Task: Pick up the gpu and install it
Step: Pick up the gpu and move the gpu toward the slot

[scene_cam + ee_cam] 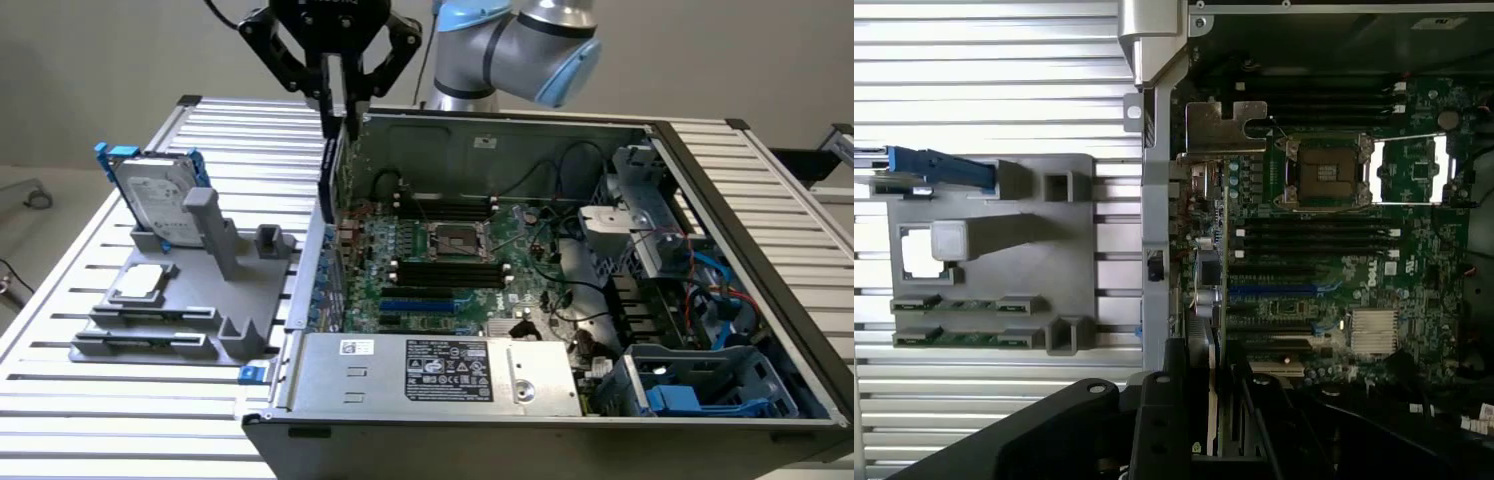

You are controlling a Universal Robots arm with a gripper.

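Note:
My gripper hangs over the back left corner of the open computer case, shut on the gpu. The card hangs upright and edge-on, black shroud toward the exterior view's left and green board toward the motherboard, just inside the case's left wall. In the wrist view the gpu is a thin strip running away from my gripper, with its silver end bracket at the far end. It hangs in the air over the rear ports beside the case wall, clear of the expansion slots.
On the slatted table left of the case stands a grey fixture holding a silver hard drive in a blue frame, a small square chip and green memory sticks. A power supply and blue drive cage line the case's front.

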